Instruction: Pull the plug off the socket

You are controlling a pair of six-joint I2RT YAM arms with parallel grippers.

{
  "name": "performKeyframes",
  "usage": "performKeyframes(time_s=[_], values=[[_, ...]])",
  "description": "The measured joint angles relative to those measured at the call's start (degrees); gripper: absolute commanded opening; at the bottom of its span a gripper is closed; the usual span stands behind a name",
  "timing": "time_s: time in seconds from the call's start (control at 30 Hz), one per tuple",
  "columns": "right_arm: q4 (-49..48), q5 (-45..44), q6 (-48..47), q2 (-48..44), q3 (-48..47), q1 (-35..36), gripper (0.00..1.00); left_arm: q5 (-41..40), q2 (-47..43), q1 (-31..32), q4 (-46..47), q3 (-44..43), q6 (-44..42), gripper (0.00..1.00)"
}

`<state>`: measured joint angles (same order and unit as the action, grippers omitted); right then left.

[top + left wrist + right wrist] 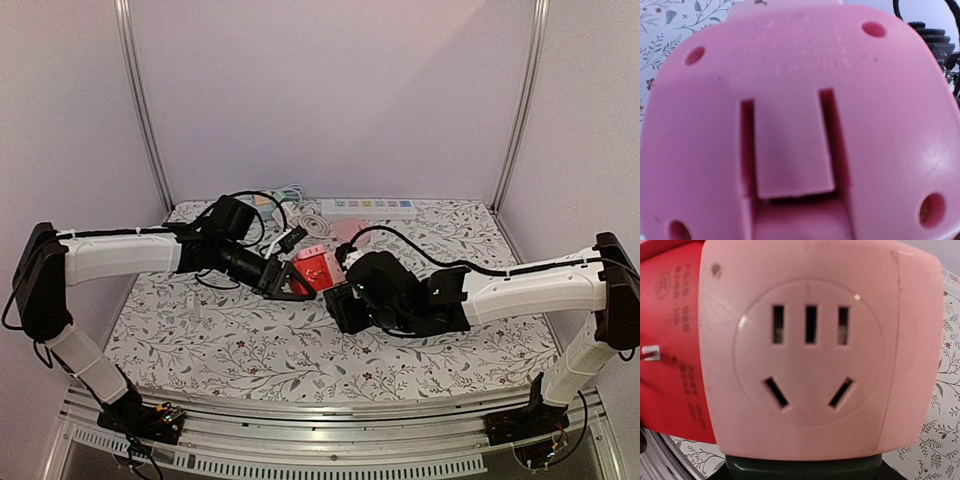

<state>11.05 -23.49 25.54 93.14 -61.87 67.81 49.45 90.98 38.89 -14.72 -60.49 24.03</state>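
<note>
Top external view has both arms meeting above the middle of the tabletop (250, 340) at the red plug (312, 268), which the left gripper (292, 280) pinches in its jaws. The right gripper (338, 300) crowds the other side; its jaws clamp the pink socket. Right wrist shows the pink socket (810, 360) flush against the plug, so the pull seems not yet done.

White power strip (366, 208) at back, floral tablecloth (230, 340)

The socket block (312, 268) is over the middle of the table (250, 350), with the left gripper (285, 282) on its left and the right gripper (338, 298) on its right. A power strip (366, 208) lies behind, along the back edge.
</note>
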Motion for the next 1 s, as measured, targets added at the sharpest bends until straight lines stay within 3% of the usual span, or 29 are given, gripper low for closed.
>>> performKeyframes(time_s=[0.63,1.0], values=[[2.6,7.8,14.6,0.0,-1.4,-3.2,0.32,-2.4,-0.4,-0.2,1.8,0.0,3.2,0.06],[1.1,7.1,9.3,-0.2,-0.4,-2.8,0.33,-2.4,-0.4,-0.2,1.9,0.2,3.2,0.05]])
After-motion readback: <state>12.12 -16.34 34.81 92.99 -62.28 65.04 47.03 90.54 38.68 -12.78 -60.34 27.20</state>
